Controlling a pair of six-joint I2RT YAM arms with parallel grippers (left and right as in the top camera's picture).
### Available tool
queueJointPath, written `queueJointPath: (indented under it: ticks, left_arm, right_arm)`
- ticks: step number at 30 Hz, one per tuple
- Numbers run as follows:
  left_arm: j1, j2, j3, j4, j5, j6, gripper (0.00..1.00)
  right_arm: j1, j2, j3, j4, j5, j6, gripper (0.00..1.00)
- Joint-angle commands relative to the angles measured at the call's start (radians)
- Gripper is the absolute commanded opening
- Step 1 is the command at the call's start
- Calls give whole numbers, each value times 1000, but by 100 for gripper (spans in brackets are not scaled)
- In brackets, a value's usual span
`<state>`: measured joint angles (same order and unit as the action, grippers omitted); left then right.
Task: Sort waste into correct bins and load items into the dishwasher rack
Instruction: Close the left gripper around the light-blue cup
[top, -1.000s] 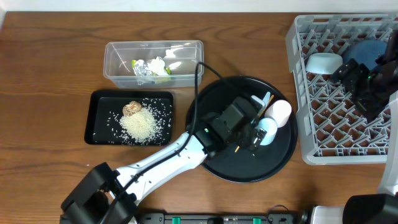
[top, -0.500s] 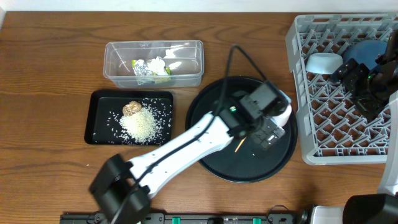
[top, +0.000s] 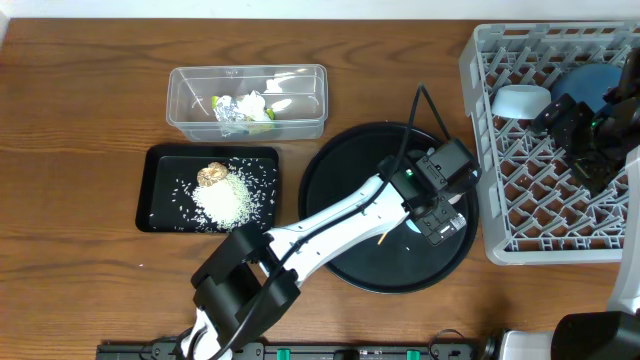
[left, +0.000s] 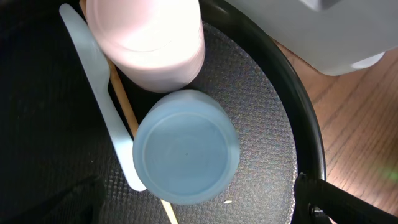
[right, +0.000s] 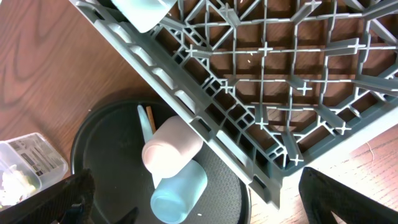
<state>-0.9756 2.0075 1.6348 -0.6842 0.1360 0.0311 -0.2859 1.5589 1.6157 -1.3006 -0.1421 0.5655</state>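
My left gripper (top: 440, 215) is open and empty, hovering over a pale blue cup (left: 186, 146) lying on the round black tray (top: 340, 180); its fingers (left: 193, 211) show only at the bottom corners of the left wrist view. A pale pink cup (left: 146, 37), a light blue knife (left: 99, 93) and a wooden stick (left: 122, 102) lie beside that cup. My right gripper (top: 565, 122) is open and empty above the grey dishwasher rack (top: 530, 215). The rack holds the bowl (top: 520, 100) and the blue plate (top: 590, 82). The right wrist view also shows both cups (right: 177, 168).
The clear tub (top: 300, 85) at the back holds the foil wad (top: 226, 111) and the wrapper (top: 262, 112). The shallow black tray (top: 160, 165) holds rice (top: 225, 203) and the brown lump (top: 211, 174). The rack's near wall (right: 205, 118) borders the round tray.
My left arm has swung right across the round tray, its gripper now over the cups near the right rim. The right arm has not moved.
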Motion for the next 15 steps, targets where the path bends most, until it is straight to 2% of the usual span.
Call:
queueJointPath:
  ticks: [1, 6, 15]
  left_arm:
    - [4, 28, 19, 17, 9, 17, 98]
    - [4, 30, 19, 64, 9, 17, 98]
    - [4, 69, 18, 59, 9, 17, 98]
  right_arm:
    - [-3, -3, 7, -1, -1, -14, 99]
    - [-3, -3, 7, -1, -1, -14, 99]
    - [-3, -3, 7, -1, 0, -14, 99]
